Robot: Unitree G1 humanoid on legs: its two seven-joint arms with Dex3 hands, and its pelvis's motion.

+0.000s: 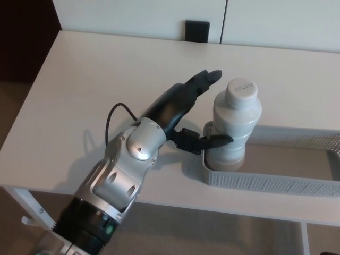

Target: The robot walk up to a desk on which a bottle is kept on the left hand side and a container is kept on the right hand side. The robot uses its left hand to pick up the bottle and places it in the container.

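Observation:
A pale grey-white bottle (pixel 236 126) with a round cap stands upright in the left end of the grey mesh container (pixel 265 183), which lies at the table's right front. My left hand (pixel 192 114) is just left of the bottle, open, fingers spread. One finger points up and right past the bottle's shoulder, and the thumb reaches low toward its base. The hand no longer wraps the bottle. My right hand does not show.
The white desk (pixel 95 90) stretches left and back. A black wall socket (pixel 197 30) sits behind the desk's far edge. The container's mesh rim (pixel 303 136) runs off the picture's right side.

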